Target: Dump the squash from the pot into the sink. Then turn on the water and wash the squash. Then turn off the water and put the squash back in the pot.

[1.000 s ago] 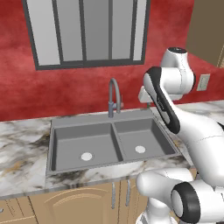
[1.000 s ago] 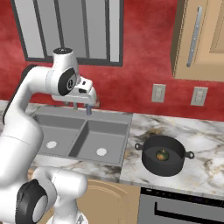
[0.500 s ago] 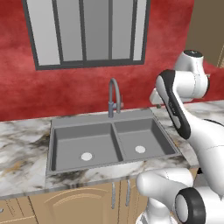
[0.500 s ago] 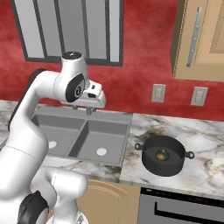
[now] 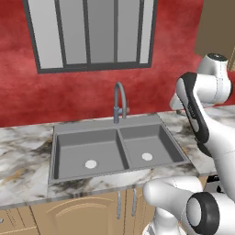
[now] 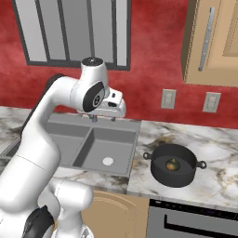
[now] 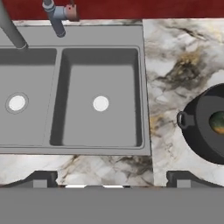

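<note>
Over the last second the white arm's gripper (image 6: 103, 118) has been swung rightward above the grey double-basin sink (image 6: 74, 153), jaws spread and empty, toward the black pot (image 6: 175, 166) holding the squash (image 6: 172, 164) on the marbled desk's (image 6: 218, 153) right part; dumping not yet begun.

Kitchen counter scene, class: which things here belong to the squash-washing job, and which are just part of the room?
Job:
squash
pot
sink
faucet
gripper, open

Room:
window
wall outlets
wall cabinet
</note>
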